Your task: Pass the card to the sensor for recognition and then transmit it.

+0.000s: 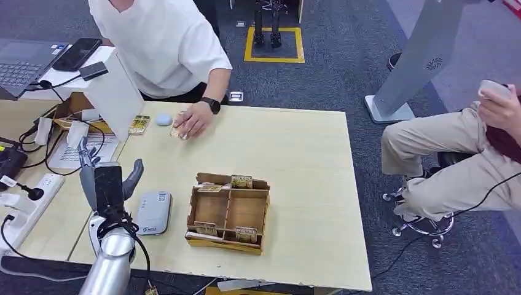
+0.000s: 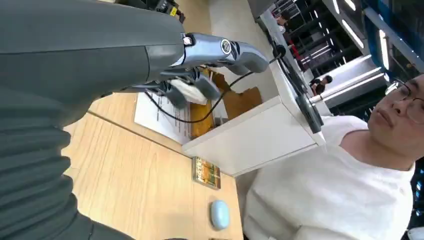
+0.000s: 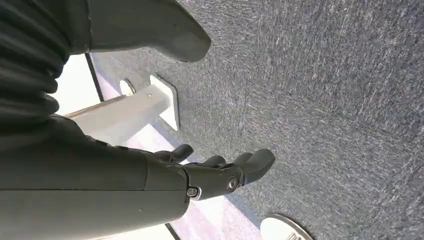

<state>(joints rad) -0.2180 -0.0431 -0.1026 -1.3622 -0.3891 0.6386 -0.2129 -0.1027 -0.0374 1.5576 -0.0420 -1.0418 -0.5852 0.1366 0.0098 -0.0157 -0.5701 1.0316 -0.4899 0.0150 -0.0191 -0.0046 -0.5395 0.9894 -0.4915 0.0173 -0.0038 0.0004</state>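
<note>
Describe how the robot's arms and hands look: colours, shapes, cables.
The left arm is a smooth silver cylinder with a thin black cable looped around its wrist. The left hand has a boxy black back, grey fingers with round silver screw caps, and a grey thumb. The right hand has a grey ribbed cover, a thick grey thumb and darker fingers.

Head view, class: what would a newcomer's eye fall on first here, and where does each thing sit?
The cardboard tray with cards tucked in its compartments stands out mid-table. To its left lies a grey card reader, with the robot's raised, empty left hand just beside it. At the table's far edge, a person's hand rests on a card near a small pale-blue puck.
</note>
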